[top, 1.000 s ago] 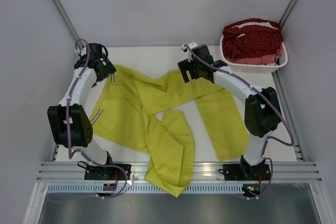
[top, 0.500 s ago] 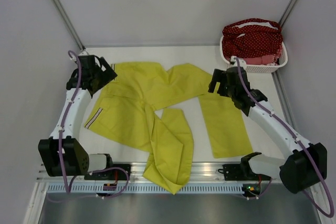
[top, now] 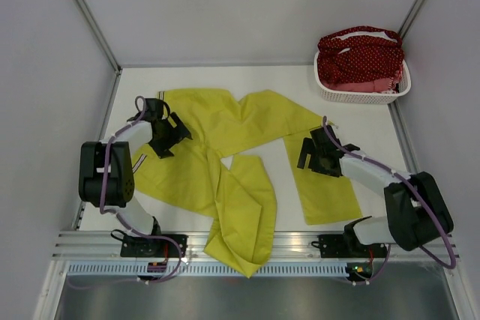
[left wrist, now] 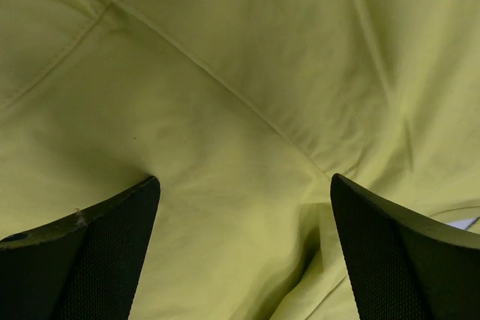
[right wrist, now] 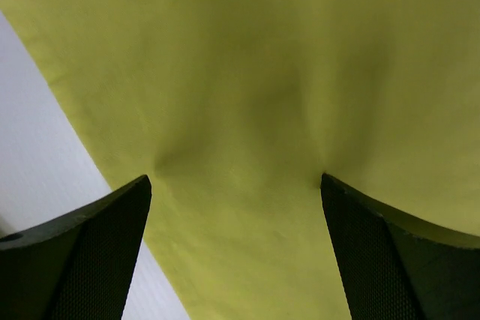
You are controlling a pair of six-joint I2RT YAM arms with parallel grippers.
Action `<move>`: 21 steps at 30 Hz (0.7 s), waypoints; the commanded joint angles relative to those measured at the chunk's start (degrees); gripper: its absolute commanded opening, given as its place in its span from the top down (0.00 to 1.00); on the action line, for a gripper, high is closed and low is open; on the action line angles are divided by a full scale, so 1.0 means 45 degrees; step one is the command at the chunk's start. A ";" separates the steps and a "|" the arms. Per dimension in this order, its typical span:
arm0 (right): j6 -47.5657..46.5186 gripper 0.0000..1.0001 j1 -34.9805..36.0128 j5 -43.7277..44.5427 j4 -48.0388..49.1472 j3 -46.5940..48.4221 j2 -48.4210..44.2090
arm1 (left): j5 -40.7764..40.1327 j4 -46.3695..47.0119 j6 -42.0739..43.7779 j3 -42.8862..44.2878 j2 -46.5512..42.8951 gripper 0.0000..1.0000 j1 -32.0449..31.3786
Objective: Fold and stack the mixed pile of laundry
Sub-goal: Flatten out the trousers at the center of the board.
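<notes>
The yellow-green garment [top: 225, 185] lies spread on the table [top: 375, 121], with one fold draped over the near edge. The left gripper [top: 171, 136] and right gripper [top: 307, 154] press onto it with jaws wide apart and nothing clamped; close each only once a single layer bunches between the fingertips, then lift both evenly. The dark red dotted cloth [top: 360, 61] tops the white basket [top: 361, 97] at far right.

Garment [top: 191, 177] lies spread centrally; basket [top: 361, 98] stands behind it, rightward
</notes>
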 commanded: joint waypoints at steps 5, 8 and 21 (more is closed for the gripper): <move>-0.0987 0.02 -0.0008 -0.0311 0.2536 0.2199 0.3377 | -0.1107 -0.0178 -0.1794 -0.0617 0.0647 0.00 0.2987; -0.1552 0.02 0.0012 -0.0936 0.3008 0.3291 0.4625 | -0.1437 -0.0353 -0.1911 -0.1028 0.0317 0.00 0.4239; -0.0154 0.02 -0.1114 0.1406 -0.0756 0.3788 0.1411 | 0.0063 -0.0530 -0.0604 -0.1010 -0.2008 0.00 0.5084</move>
